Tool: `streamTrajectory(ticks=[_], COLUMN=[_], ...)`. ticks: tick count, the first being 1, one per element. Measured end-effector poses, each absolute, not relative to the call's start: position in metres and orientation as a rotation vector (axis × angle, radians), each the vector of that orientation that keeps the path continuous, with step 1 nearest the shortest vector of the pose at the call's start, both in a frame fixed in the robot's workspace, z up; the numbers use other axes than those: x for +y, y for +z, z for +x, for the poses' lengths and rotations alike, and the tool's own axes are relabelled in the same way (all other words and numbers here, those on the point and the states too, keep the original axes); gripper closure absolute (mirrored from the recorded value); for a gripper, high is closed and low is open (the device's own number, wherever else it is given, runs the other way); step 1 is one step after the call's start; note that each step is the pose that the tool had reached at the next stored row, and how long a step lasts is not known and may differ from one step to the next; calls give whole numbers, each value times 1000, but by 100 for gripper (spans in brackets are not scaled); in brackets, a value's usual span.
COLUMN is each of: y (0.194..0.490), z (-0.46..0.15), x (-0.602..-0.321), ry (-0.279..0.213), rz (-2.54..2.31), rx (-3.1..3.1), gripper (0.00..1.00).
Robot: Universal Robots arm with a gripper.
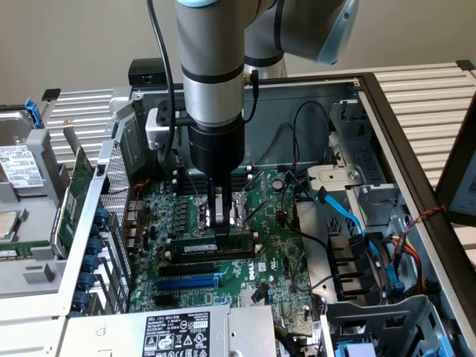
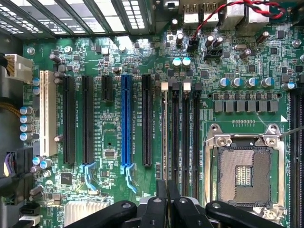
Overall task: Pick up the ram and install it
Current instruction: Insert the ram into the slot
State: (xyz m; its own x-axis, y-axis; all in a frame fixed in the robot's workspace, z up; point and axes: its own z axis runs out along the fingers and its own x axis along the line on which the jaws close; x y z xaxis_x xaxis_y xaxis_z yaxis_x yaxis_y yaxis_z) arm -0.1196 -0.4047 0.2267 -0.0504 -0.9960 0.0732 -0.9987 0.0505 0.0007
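Observation:
The ram (image 1: 212, 245) is a narrow green stick with a white label. It stands on edge along the black memory slot nearest the expansion slots, inside the open computer case. My gripper (image 1: 222, 222) comes straight down onto its upper edge, near the middle of its length, fingers pinched together on it. In the wrist view the ram (image 2: 165, 128) shows edge-on as a thin line. It runs away from my shut gripper (image 2: 167, 192) along the first of the memory slots (image 2: 185, 133).
The bare CPU socket (image 2: 244, 171) lies just beyond the memory slots. A blue expansion slot (image 2: 126, 118) and black ones lie on the other side. Blue cables (image 1: 349, 216) and drive bays crowd the exterior view's right. A green card (image 1: 74, 193) stands outside the case.

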Motion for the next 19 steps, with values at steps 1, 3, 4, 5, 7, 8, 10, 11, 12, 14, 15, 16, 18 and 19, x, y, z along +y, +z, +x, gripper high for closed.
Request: streamTrajectory(ticks=[1, 3, 4, 5, 7, 8, 10, 11, 12, 14, 15, 16, 18, 19], y=[227, 227, 227, 227, 228, 229, 231, 233, 234, 237, 239, 240, 241, 242], z=[-120, -120, -120, -120, -120, -120, -120, -120, -120, -120, -120, -120, -121, -121], x=[-405, -405, -405, -405, -405, -405, -405, -405, -405, -405, -405, -405, -405, -405], ry=[77, 76, 77, 77, 76, 75, 75, 74, 74, 73, 73, 73, 73, 73], rz=[2127, 2126, 2127, 2127, 2126, 2126, 2125, 2125, 2125, 2125, 2125, 2125, 2125, 2125], rx=[-2237, -2237, -2237, -2238, -2237, -2237, -2237, -2237, -2236, -2236, -2236, -2236, -2236, -2236], gripper=[87, 86, 86, 86, 79, 79, 79, 79, 79, 79, 79, 79, 79, 79])
